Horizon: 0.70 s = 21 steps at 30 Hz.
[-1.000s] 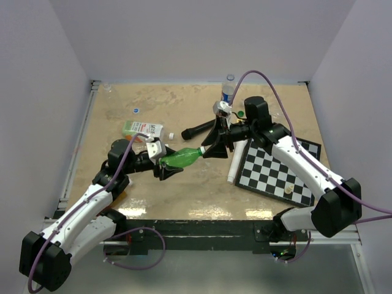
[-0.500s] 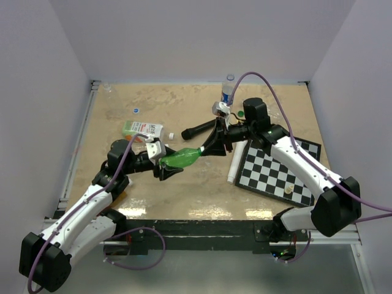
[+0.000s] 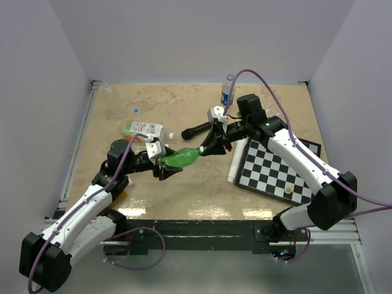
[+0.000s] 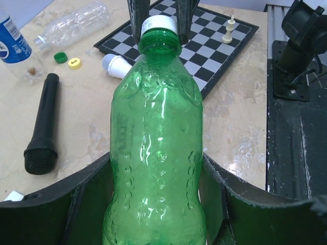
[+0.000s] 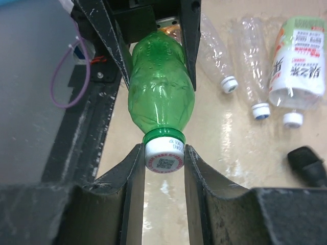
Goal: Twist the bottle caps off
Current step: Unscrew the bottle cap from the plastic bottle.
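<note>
Grip check: my left gripper (image 4: 156, 168) clamps the green bottle (image 3: 180, 158) by its body, centre of the top view; my right gripper (image 5: 163, 150) pinches its white cap (image 5: 164, 158), jaws narrow. Best to squeeze firmly, stay on the bottle's axis, and twist without letting the body roll.

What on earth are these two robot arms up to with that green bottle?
They are working together to get the cap off a green bottle. The left gripper clamps the bottle's body and holds it sideways. The right gripper has a finger pressed on either side of the white cap. The cap sits on the neck, so the unscrewing is not done yet. A chessboard and a black microphone lie nearby on the table.
</note>
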### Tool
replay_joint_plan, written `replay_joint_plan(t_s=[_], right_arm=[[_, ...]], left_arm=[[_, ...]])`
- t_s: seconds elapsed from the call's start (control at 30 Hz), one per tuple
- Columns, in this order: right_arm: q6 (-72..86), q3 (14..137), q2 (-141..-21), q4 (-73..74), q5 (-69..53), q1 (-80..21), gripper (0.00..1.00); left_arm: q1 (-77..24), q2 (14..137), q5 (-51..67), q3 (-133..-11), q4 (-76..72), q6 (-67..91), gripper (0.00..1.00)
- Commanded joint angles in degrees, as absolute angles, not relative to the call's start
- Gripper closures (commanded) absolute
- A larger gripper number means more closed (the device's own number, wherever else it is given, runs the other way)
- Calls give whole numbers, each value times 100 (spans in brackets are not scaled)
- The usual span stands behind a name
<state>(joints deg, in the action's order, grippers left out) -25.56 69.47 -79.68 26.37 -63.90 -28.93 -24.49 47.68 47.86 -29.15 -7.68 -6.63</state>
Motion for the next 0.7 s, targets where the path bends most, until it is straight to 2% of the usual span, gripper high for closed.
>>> replay_joint_plan(t_s=[0.0,0.2,0.27,0.33,0.5,0.67], right_arm=[[-5954,7847,-8323,4673,-6048,-3216,100],[-8933,7647,-7954,4396,-4880,-3419,100],[-10374,7777,-8111,4840,-4545,-3428,100],[-11046,7892,-8296,4966,-4264,-3419,100],[-10347,7814,-8262,4387,-4640,-3428,100],[-9774,7524,-8042,3947,-4509,-3419,100]], left_arm=[[-2435,4755,4895,-2927,-1046,-615,100],[-2443,4755,4904,-2909,-1046,-624,100],[-2443,4755,4904,-2909,-1055,-607,100],[-2443,4772,4930,-2909,-1063,-598,100],[-2443,4746,4922,-2909,-1072,-606,100],[-2443,4764,4931,-2909,-1081,-598,100]])
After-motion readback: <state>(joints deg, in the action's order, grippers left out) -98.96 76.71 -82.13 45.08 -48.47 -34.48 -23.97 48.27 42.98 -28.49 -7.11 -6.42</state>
